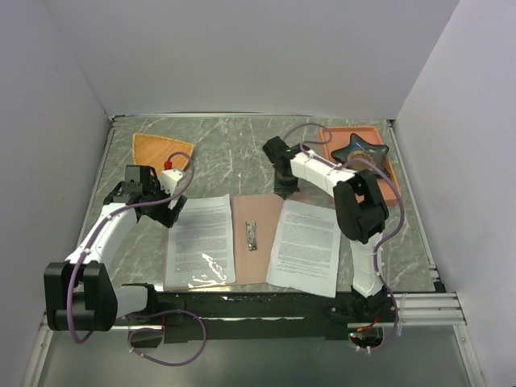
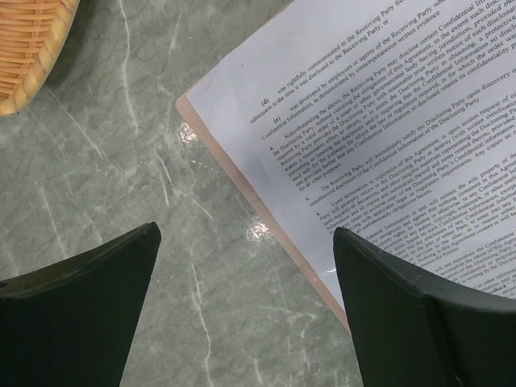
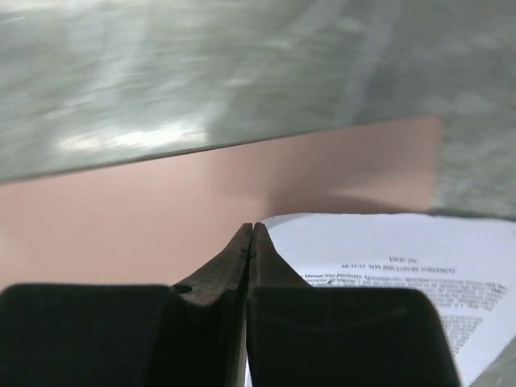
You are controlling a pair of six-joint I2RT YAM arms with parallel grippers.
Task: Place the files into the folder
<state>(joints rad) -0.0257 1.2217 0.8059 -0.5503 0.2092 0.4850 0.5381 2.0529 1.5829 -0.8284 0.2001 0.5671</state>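
White files [image 1: 201,240]: one sits on the folder [image 1: 260,266], the other is skewed and overhangs its right edge — that's your fix. Farther back, left gripper [image 2: 246,242] spread wide above the folder's far-left corner; right gripper [image 3: 252,230] pinched closed at the skewed sheet's far corner — likely to drag it.

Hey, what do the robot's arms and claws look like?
The left arm and right arm have white links and black joints, with purple cables looping along each. The left claw and right claw each have two black wedge-shaped fingers. A green light glows on the right arm.
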